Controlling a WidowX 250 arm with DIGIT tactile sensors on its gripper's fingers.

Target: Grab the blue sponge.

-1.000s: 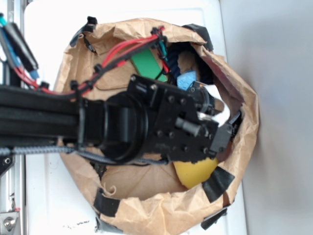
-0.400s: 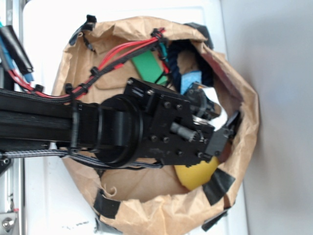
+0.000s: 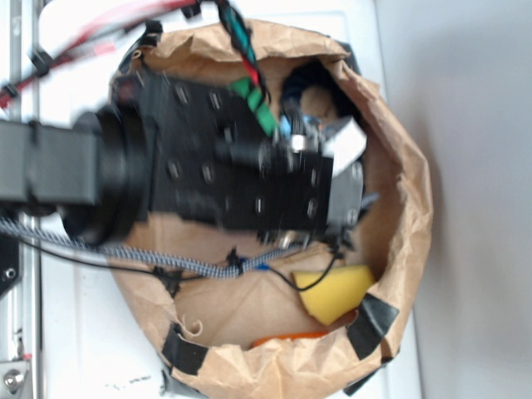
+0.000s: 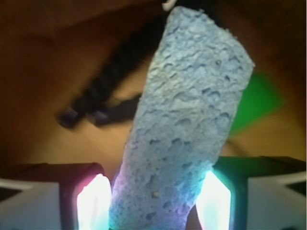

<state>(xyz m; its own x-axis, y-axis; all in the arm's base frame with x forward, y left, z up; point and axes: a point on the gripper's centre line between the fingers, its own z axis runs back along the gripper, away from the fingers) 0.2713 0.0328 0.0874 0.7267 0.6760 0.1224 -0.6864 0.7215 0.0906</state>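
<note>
In the wrist view the blue sponge [image 4: 187, 120] is light blue and porous, and it stands on end between the two glowing pads [image 4: 93, 201]. Both pads press its lower sides, so my gripper [image 4: 153, 203] is shut on it. In the exterior view my gripper [image 3: 342, 170] is at the end of the blurred black arm over the upper right of the brown paper nest [image 3: 403, 208]. The arm hides most of the sponge there.
A green block [image 3: 253, 104] lies under the arm and shows behind the sponge in the wrist view [image 4: 256, 103]. A yellow wedge sponge [image 3: 337, 291] lies at the nest's lower right, with an orange strip [image 3: 287, 338] below it. A dark braided rope [image 4: 105, 91] lies at the back.
The arm has swung from the nest's lower right toward the upper middle and looks larger and blurred. The sponge that lay beside the green block now shows only a bit there.
</note>
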